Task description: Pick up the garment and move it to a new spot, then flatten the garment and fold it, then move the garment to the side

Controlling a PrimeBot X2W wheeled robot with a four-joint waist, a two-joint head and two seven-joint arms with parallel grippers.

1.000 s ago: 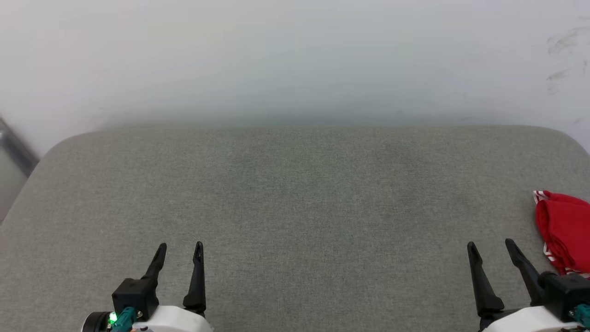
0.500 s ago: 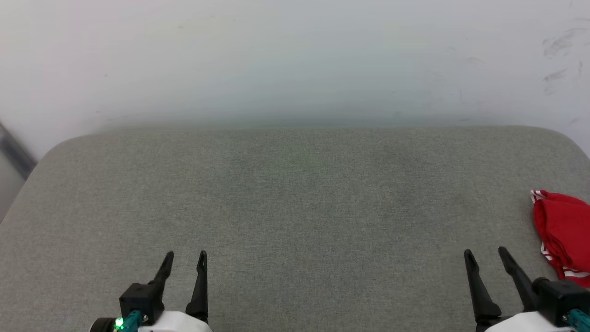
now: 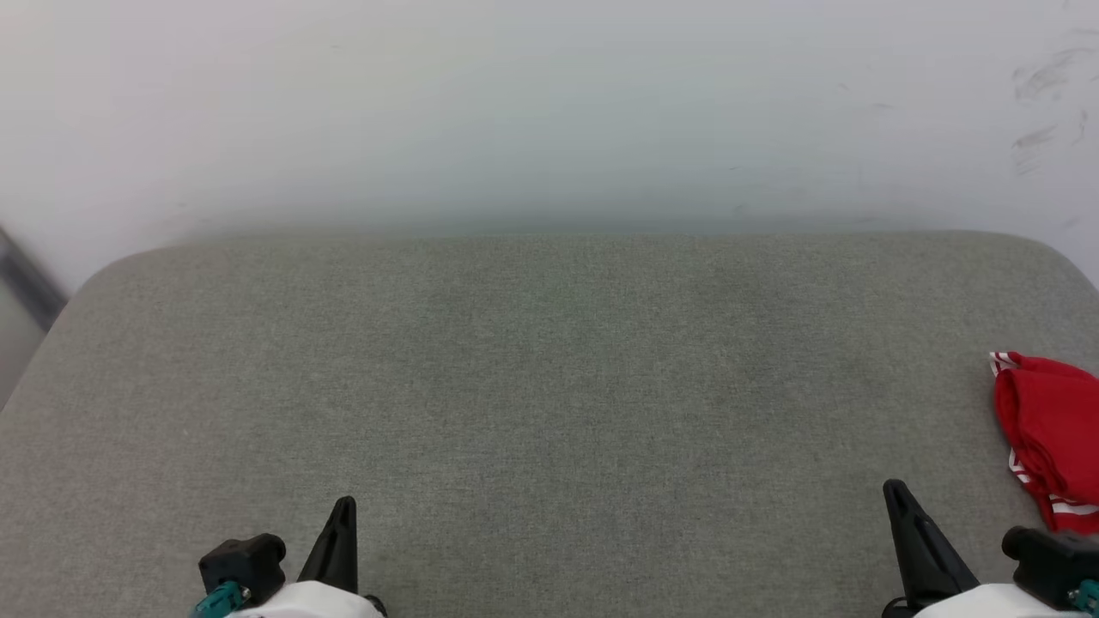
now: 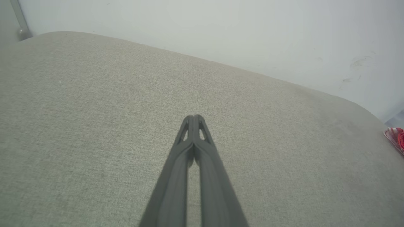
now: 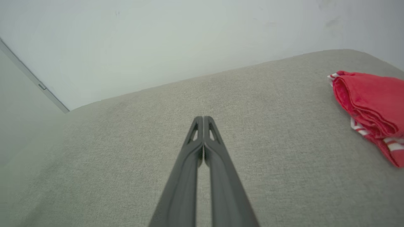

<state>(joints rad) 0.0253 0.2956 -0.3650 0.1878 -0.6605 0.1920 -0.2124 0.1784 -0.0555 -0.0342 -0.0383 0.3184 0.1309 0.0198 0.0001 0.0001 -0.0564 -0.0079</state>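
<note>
Red fabric with red-and-white striped trim, the garment (image 3: 1049, 429) lies in bunched folds at the right side of the grey woven cushion (image 3: 549, 378), apart from both arms. The left gripper (image 3: 344, 511) sits low at the near left. The right gripper (image 3: 895, 493) sits low at the near right, close to the garment but not touching it. Both point forward toward the pale wall (image 3: 549, 112), their fingers pressed together tip to tip and holding nothing, above the cushion.
</note>
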